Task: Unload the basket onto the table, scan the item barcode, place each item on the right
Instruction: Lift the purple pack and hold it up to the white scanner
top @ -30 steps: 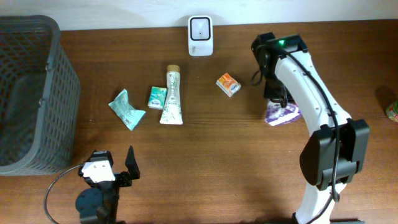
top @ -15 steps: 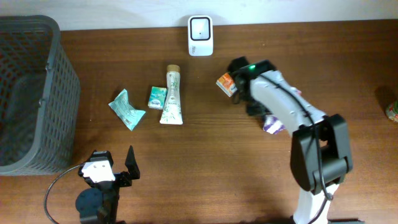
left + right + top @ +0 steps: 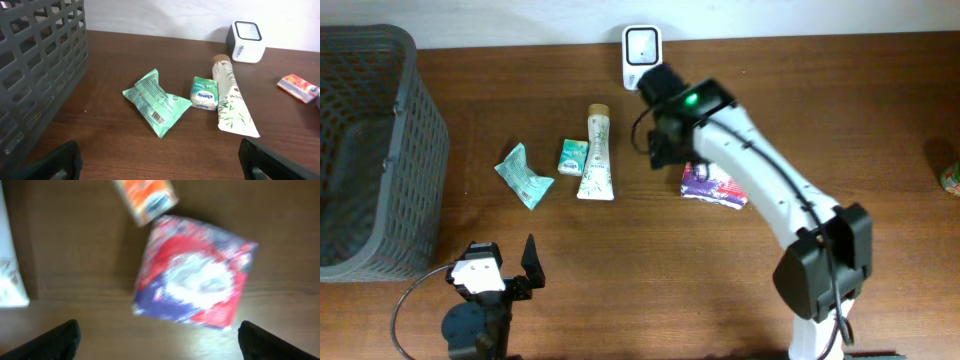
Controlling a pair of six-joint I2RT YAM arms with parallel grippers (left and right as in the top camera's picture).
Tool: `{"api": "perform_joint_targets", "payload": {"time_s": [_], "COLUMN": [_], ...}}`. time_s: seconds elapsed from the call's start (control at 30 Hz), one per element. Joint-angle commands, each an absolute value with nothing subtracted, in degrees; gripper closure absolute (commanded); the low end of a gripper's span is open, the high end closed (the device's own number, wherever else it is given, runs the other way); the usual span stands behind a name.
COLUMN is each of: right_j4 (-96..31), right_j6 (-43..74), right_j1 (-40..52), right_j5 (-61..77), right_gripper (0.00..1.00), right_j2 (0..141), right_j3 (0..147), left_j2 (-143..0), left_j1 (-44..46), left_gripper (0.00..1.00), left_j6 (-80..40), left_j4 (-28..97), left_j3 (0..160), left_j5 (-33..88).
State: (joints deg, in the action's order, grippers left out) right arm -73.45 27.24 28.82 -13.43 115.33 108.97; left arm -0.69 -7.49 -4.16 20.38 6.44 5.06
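As jaws opened, purple packet (image 3: 712,187) apparently slid left.

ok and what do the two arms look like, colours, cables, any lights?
Right arm: white shells, black joints, a green light on at the wrist, a black cable looped beside it. Left arm: mostly black with a white block and a thin grey cable. Pincer fingers are black on both.

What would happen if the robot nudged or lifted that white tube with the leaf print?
The white tube lies flat, and its wide crimped end probably stops it rolling far. It looks like soft plastic, so it may dent under a squeeze. Its tan cap looks like the stiffest part.
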Motion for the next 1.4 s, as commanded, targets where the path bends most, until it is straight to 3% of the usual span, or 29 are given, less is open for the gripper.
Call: {"api": "perform_joint_targets", "payload": {"time_s": [0.0, 0.3, 0.43, 0.53, 0.7, 0.8, 1.03, 1.37], "right_j4": [-74.8, -76.4, -68.4, -55.5, -42.6, -37.5, -38.8, -51.5], "right_j6": [15.5, -7.8, -7.9, -7.8, 0.2, 2.4, 3.6, 4.2], "right_j1": [18.7, -1.8, -6.8, -8.6, -8.2, -8.2, -6.8, -6.7], "right_j5": [-4.2, 28.3, 37.2, 49.0, 51.0, 51.0, 51.9, 60.4], "right_gripper": [0.01, 0.02, 0.01, 0.01, 0.02, 0.20, 0.96, 0.96], "right_j2": [114.9, 114.9, 114.9, 114.9, 114.9, 114.9, 114.8, 111.7], "right_j3": [110.6, 100.5, 91.9, 81.8, 73.1, 68.8, 69.6, 89.7], "left_j2": [-0.4, -0.4, -0.4, -0.4, -0.4, -0.4, -0.4, -0.4], "left_j1": [-7.7, -7.7, -7.7, -7.7, -7.7, -7.7, -7.7, -7.7], "left_gripper": [0.01, 0.01, 0.01, 0.01, 0.01, 0.01, 0.01, 0.01], "left_j6": [-4.7, -4.7, -4.7, -4.7, -4.7, -4.7, -4.7, -4.7], "left_j4": [20.7, 20.7, 20.7, 20.7, 20.7, 20.7, 20.7, 20.7], "left_j3": [6.3, 6.3, 6.3, 6.3, 6.3, 6.3, 6.3, 6.3], "left_j5": [4.7, 4.7, 4.7, 4.7, 4.7, 4.7, 4.7, 4.7]}}
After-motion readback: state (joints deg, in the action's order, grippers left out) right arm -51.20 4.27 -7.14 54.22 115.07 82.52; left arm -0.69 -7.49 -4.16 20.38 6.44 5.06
